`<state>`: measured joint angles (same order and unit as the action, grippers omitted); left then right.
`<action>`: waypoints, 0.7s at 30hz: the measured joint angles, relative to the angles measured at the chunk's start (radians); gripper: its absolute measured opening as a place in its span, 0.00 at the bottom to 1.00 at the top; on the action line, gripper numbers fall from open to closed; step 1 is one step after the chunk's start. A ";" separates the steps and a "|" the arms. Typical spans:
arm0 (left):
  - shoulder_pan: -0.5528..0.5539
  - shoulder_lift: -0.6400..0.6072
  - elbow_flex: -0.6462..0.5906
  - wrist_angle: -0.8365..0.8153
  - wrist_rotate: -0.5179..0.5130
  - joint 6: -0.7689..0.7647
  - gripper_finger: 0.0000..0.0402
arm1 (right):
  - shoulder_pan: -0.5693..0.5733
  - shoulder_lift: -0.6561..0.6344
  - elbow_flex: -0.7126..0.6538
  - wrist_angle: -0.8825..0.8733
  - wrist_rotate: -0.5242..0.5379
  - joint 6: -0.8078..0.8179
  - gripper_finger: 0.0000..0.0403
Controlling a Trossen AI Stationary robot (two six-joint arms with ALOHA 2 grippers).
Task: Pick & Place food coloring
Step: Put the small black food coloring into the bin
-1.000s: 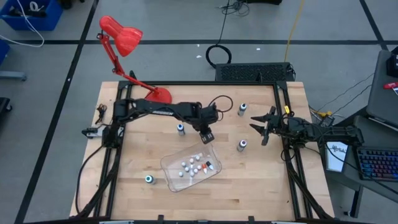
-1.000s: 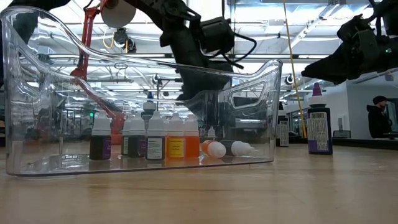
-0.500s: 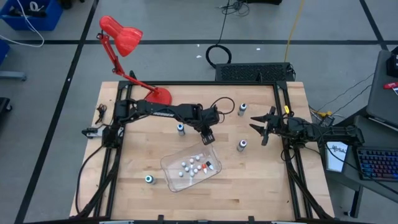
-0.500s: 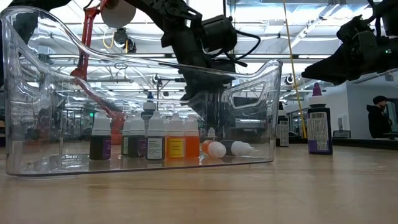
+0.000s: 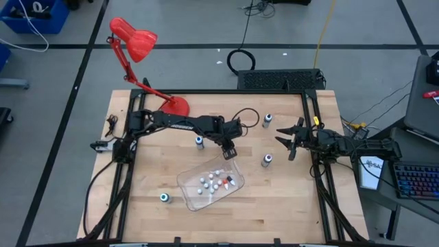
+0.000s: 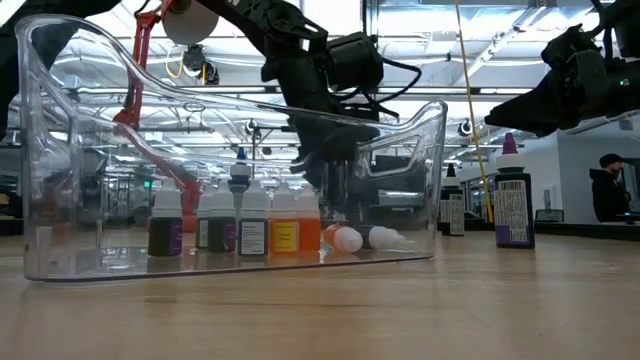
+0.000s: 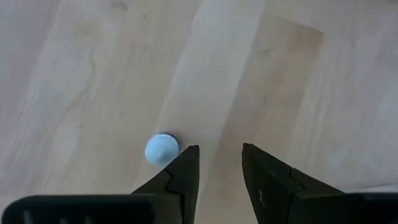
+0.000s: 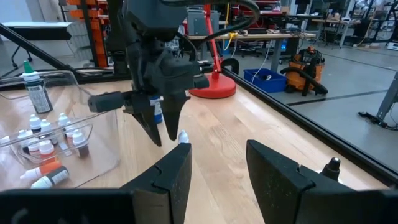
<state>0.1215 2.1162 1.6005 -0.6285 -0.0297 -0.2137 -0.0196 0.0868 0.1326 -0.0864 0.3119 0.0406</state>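
Observation:
Several small white-capped dropper bottles (image 5: 214,182) (image 6: 250,225) are in a clear plastic tray (image 5: 184,180) (image 6: 100,150), most upright and two lying down. More bottles stand loose on the wood: (image 5: 199,142), (image 5: 267,121), (image 5: 266,160), (image 5: 164,197). My left gripper (image 5: 230,149) (image 7: 221,149) points down just beyond the tray's far corner, open, with bare table between its fingers. A white bottle cap (image 7: 161,149) (image 8: 182,137) sits just outside one finger. My right gripper (image 5: 288,140) (image 8: 217,152) hovers open at the table's right side. My left gripper comes from above, pointing down. The white cap (image 7: 163,149) lies right beside the outer side of one finger (image 7: 181,165); I cannot tell whether they touch.
A red desk lamp (image 5: 137,41) stands with its base (image 5: 178,105) at the table's far left. A purple-bodied bottle (image 6: 512,200) stands right of the tray in the low view. Bare wood lies near the front edge. A person (image 6: 606,190) is far off in the room.
My left gripper has sunk a little toward the table behind the tray's far corner. The tray has shifted slightly in the low view, and the bottles in it moved with it. My right arm kept still.

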 joint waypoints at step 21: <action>-0.002 0.000 0.000 -0.010 0.034 0.022 0.14 | 0.000 0.001 0.000 0.000 0.000 0.000 0.35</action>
<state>0.1200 2.1162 1.6005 -0.6380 0.0047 -0.1921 -0.0196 0.0879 0.1326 -0.0860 0.3119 0.0406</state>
